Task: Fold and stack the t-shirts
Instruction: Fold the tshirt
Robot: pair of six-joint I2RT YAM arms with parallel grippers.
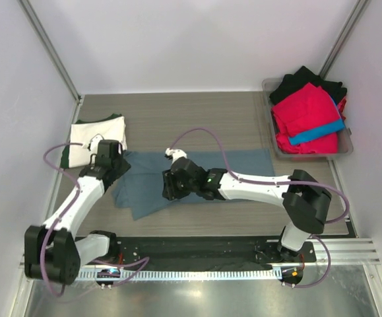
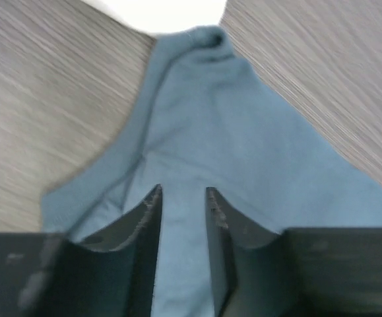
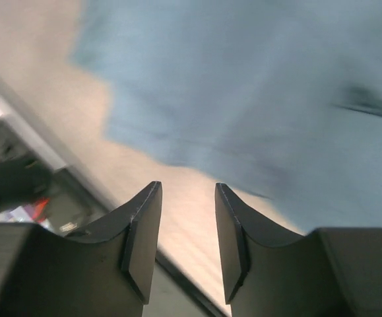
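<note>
1. Blue-grey shirt (image 1: 243, 165): lies flat mid-table, rumpled at its left end.
2. Left gripper (image 2: 183, 195): jaws narrowly apart over that end.
3. Right gripper (image 3: 187, 188): jaws apart, empty, above the shirt's edge.
4. Cream shirt (image 1: 92, 140): folded, far left.
5. Bin (image 1: 309, 156): right side, red shirt (image 1: 306, 109) on top.

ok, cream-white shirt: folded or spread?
Folded. The cream-white shirt lies as a compact rectangle at the left of the table, no sleeves spread out, with dark green cloth showing at its edges.
</note>
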